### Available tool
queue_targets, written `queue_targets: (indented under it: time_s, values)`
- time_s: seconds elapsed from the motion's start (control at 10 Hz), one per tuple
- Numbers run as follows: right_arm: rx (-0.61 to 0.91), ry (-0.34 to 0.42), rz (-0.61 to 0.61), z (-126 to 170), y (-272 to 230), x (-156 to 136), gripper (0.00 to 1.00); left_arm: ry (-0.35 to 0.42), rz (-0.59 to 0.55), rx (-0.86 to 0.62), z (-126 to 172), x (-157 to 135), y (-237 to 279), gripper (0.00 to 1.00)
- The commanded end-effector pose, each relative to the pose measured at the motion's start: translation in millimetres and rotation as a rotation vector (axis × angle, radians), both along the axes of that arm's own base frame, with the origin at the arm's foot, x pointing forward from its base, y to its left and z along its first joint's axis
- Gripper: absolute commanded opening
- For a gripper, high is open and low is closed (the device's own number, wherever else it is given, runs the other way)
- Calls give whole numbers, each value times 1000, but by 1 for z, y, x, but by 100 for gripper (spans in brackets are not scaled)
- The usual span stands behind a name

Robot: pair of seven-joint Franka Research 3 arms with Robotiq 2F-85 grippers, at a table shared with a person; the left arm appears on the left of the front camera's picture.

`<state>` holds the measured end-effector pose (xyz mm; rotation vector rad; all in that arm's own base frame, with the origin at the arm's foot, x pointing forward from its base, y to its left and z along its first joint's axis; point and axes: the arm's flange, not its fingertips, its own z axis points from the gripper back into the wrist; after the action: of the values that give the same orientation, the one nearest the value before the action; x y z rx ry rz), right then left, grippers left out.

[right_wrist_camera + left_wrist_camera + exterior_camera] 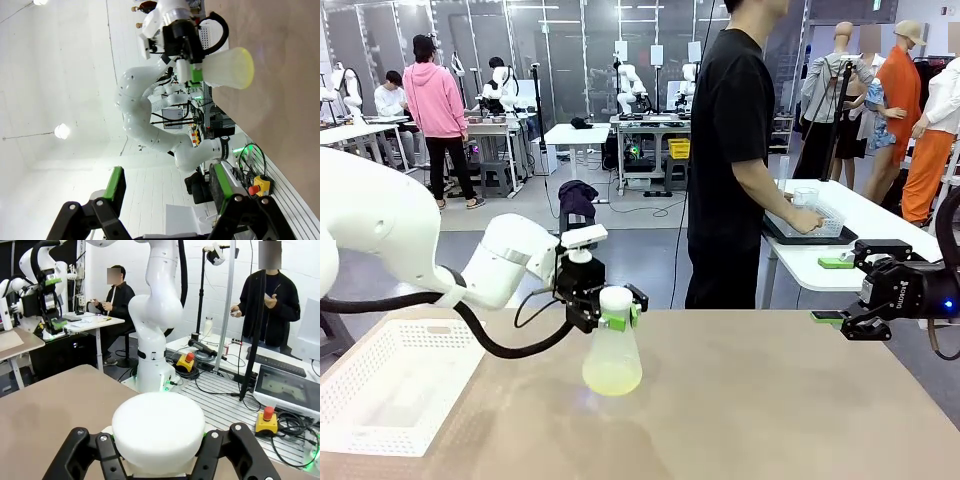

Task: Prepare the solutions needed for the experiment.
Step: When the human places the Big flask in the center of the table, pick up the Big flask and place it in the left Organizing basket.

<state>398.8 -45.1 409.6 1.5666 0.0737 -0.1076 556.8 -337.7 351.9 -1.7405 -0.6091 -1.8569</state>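
Note:
A frosted conical flask with a white cap holds the solutions, a thin pale yellow-green layer at its bottom. My left gripper is shut on the flask's neck just under the cap, left of the table's middle. Whether its base touches the table I cannot tell. From the left wrist, the white cap sits between my left gripper's black fingers. My right gripper stands open at the table's right edge, nothing between its green pads. The right wrist view looks past my right gripper at the flask.
A white perforated basket lies at the table's left front. The tan table stretches bare between flask and right gripper. A person in black stands beyond the far edge, hands on a tray on a white side table.

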Motion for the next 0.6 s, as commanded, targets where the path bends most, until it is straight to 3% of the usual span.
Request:
queue_targets:
  time_s: [0.0, 0.3, 0.5]
  values:
    - [8, -16, 1, 1, 0, 0, 86, 7, 81, 41, 39, -4, 15, 16]
    - [8, -16, 1, 1, 0, 0, 86, -43, 171, 50, 87, 6, 67, 16]
    - [8, -16, 1, 1, 0, 0, 86, -70, 264, 62, 100, 8, 116, 16]
